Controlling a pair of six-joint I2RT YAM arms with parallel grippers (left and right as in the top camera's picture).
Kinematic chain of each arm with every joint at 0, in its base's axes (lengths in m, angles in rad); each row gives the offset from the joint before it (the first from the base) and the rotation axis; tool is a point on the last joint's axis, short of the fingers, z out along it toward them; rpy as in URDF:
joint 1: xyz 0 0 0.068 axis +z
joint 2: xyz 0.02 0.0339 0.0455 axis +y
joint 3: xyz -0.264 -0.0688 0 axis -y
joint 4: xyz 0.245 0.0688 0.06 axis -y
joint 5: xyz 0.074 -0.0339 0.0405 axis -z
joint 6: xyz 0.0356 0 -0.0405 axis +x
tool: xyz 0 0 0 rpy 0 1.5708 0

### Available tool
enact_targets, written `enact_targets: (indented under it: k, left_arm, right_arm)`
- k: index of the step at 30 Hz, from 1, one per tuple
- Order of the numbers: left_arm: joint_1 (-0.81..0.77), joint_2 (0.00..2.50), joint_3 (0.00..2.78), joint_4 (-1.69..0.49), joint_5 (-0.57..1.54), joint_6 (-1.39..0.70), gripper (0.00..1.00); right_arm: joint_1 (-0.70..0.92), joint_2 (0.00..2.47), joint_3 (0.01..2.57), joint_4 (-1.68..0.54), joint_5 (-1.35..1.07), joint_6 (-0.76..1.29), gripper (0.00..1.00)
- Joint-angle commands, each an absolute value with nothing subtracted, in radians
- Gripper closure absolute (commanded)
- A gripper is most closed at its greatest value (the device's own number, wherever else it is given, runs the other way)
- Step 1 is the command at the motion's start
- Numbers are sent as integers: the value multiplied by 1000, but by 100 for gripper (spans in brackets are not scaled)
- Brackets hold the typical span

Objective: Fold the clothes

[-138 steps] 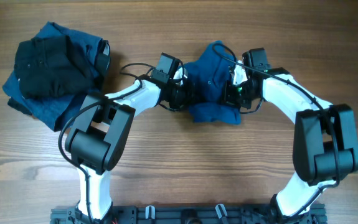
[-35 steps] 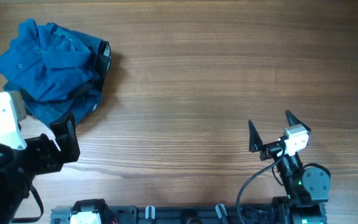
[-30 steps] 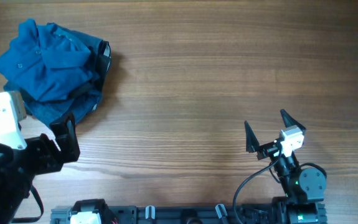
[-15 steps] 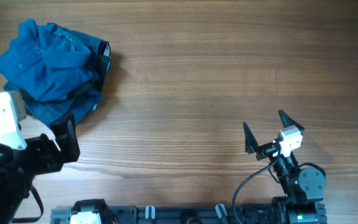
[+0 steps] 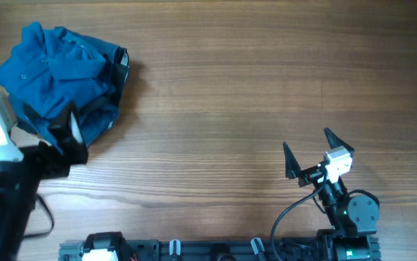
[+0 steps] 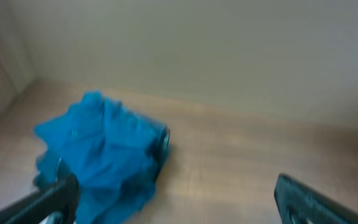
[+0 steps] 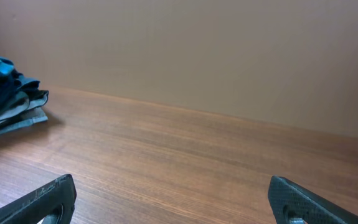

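Pincer (image 7: 170, 183) spread wide — wooden table (image 7: 185, 155), clothes (image 7: 4, 87) heaped far left

Clothes (image 5: 56, 76), blue heap (crumpled), table's far-left

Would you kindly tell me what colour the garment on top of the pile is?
The top garment is medium blue, clearest in the overhead view.

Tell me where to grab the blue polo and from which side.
Pinch a raised fold near the middle of the blue polo, coming down from above: it lies crumpled atop darker garments, so a sideways grab would probably catch those.
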State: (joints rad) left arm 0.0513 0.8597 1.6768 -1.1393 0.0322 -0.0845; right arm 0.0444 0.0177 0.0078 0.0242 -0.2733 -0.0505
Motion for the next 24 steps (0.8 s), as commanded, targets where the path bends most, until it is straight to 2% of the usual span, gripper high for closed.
enact_targets:
  k: [1, 5, 10, 19, 24]
  left_arm:
    - [43, 698, 1325, -879, 146, -84, 0]
    - [43, 469, 889, -543, 204, -99, 0]
    - [43, 209, 492, -287, 204, -140, 0]
    - [43, 1, 202, -136, 189, -139, 0]
    - [34, 2, 118, -74, 185, -139, 0]
  right_arm:
    - [39, 5, 5, 27, -296, -52, 0]
    - [39, 5, 5, 27, -297, -52, 0]
    - [39, 5, 5, 27, -297, -52, 0]
    - [39, 5, 5, 27, -297, -52, 0]
    - [39, 5, 5, 27, -297, -52, 0]
